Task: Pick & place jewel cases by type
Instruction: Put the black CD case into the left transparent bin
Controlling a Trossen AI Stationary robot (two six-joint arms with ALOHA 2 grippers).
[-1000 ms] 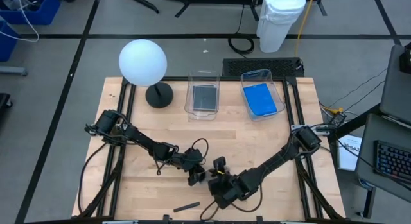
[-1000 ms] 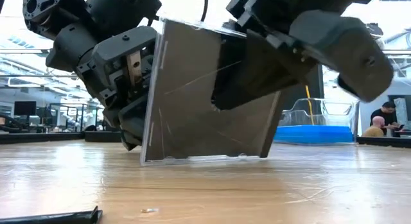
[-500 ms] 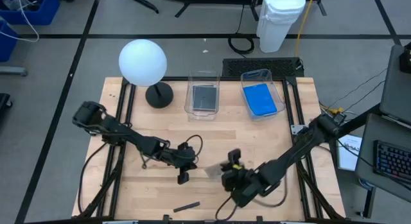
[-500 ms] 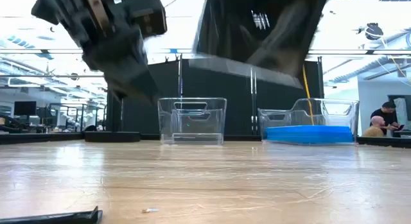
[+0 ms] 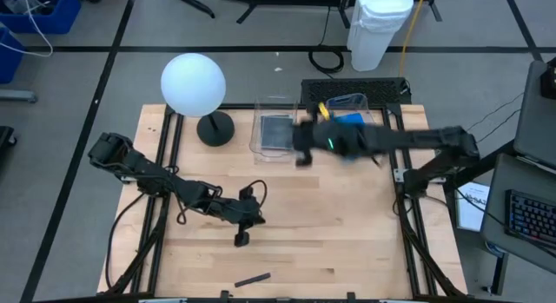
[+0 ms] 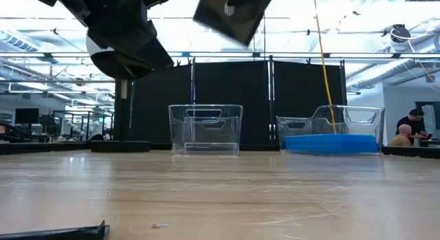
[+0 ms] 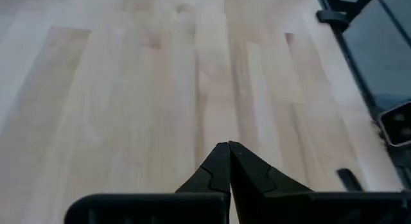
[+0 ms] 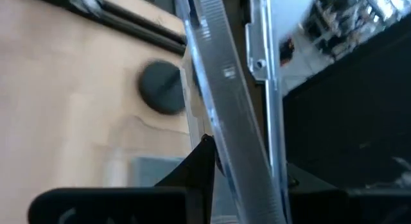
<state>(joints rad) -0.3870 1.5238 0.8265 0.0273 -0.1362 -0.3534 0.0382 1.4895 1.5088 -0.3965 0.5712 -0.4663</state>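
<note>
Aloft, right gripper (image 5: 304, 149) jaws pinch the dark jewel case (image 6: 232, 15) — edge-on between them.

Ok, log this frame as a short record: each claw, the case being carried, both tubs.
left claw: shut, empty, low over the table's front
right claw: shut on dark jewel case, carried in the air near the tubs
left clear tub: holds a dark case
right clear tub: holds blue cases
small dark stick: on the table, front edge
</note>
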